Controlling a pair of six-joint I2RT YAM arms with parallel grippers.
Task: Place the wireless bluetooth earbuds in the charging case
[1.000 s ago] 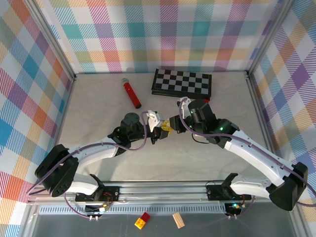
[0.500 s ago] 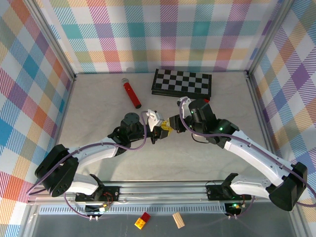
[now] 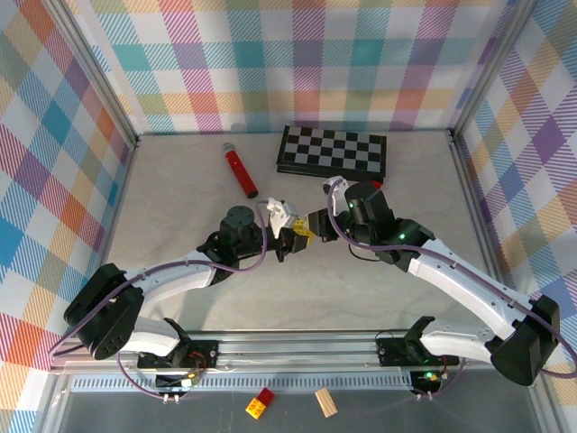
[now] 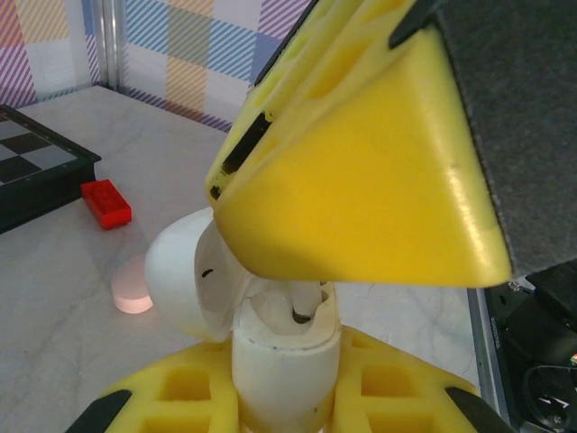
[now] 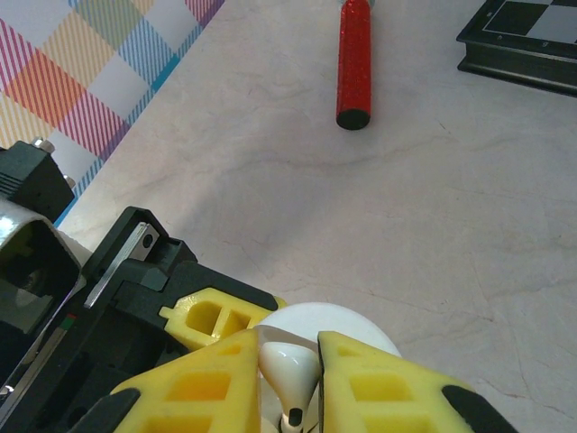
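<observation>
My left gripper (image 4: 287, 390) is shut on the lower body of a white charging case (image 4: 287, 356), held upright above the table. Its lid (image 4: 185, 280) is hinged open to the left. My right gripper (image 5: 290, 397) is shut on a glossy white earbud (image 5: 290, 370), stem pointing down. The earbud's stem (image 4: 308, 302) reaches into the case's open top, under the right gripper's yellow finger (image 4: 361, 180). In the top view the two grippers (image 3: 290, 236) (image 3: 311, 227) meet tip to tip at the table's middle, with the white case (image 3: 280, 216) between them.
A red cylinder (image 3: 241, 170) lies at the back left and a chessboard (image 3: 333, 151) at the back. A red brick (image 4: 106, 202) lies beside the board, and a pinkish round piece (image 4: 132, 296) sits on the table nearby. Below the front rail lie a red-yellow block (image 3: 261, 403) and a wooden block (image 3: 325, 402).
</observation>
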